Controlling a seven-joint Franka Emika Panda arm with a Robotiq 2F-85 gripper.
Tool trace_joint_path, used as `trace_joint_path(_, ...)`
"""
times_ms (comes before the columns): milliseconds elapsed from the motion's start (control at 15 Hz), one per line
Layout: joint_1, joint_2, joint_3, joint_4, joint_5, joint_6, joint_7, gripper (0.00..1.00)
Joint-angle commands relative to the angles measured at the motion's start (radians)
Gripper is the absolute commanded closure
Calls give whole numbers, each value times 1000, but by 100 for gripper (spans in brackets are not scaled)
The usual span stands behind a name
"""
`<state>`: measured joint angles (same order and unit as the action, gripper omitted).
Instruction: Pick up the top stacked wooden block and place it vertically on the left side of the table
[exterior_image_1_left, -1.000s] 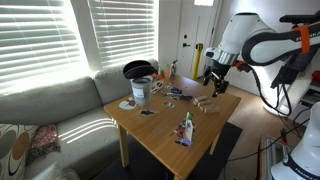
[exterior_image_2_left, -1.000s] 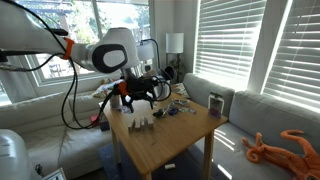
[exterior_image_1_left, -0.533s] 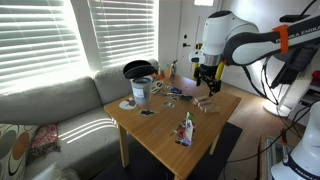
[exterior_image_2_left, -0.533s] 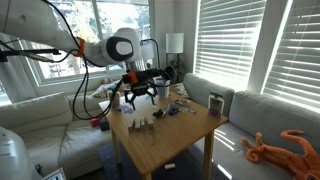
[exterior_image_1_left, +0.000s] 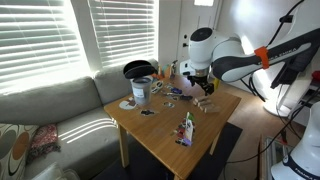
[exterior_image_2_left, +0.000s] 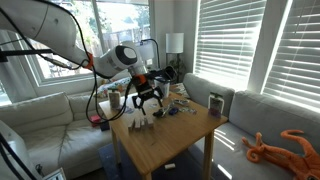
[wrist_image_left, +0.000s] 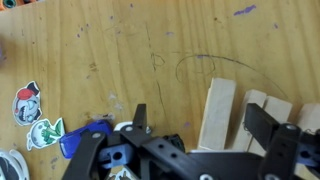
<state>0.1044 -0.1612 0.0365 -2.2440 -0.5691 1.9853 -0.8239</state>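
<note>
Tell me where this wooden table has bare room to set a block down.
Bare wood lies in the middle of the light-brown wooden table, between the grey metal can and the colourful small object. Crowded: pale wooden blocks and stickers near the gripper.

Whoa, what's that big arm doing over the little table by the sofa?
A robot arm is working at the wooden table. Its hand hovers open above a few pale wooden blocks lying side by side near the table's edge, and it holds nothing yet. The job is to lift one block and stand it upright elsewhere on the table. Some stickers are also on the tabletop.
</note>
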Motion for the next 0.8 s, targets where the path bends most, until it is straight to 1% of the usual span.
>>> trace_joint_path(0, -7, 0, 8, 3, -2, -2, -1, 0)
trace_joint_path(133, -3, 10, 29, 13, -49, -66, 38, 0)
trace_joint_path(333, 8, 16, 50, 30, -26, -139, 81, 0)
trace_joint_path(600, 7, 24, 63, 37, -23, -174, 149, 0)
trace_joint_path(667, 5, 31, 61, 36, -21, -173, 165, 5)
trace_joint_path(733, 3, 39, 61, 37, -26, -175, 181, 7)
